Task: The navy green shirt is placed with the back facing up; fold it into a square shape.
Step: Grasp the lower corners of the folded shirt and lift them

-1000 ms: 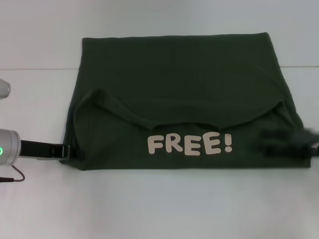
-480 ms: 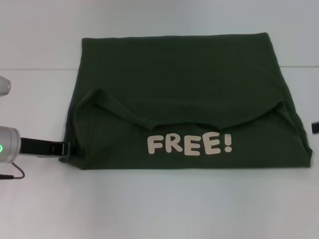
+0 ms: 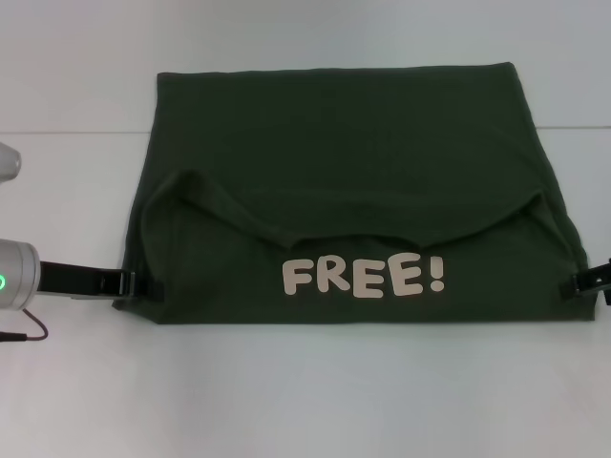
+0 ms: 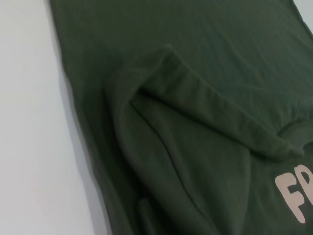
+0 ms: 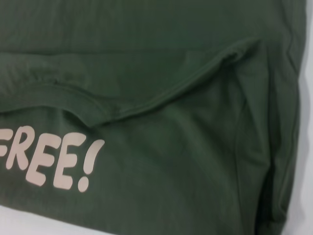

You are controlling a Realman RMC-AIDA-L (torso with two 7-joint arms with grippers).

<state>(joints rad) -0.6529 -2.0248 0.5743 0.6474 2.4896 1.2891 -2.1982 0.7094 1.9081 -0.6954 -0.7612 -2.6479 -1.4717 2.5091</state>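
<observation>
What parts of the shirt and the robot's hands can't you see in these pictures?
- Left gripper, head view: its tips sit at the navy green shirt's left edge; open or shut is too small to tell.
- Right gripper, head view: mostly cut off by the picture's right edge.
- Both wrist views: no fingers appear, only cloth.
- FREE! print: cut off by an edge in both wrist views.
- Shirt's underside: hidden against the table.

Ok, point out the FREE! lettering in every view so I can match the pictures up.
Head view: the FREE! lettering sits on the near, folded-over part of the navy green shirt, just below the curved fold edge.
Left wrist view: only its first letters show, cut by the picture's edge.
Right wrist view: most of the word shows.
Shared landmark: the curved fold edge beside the lettering.
</observation>
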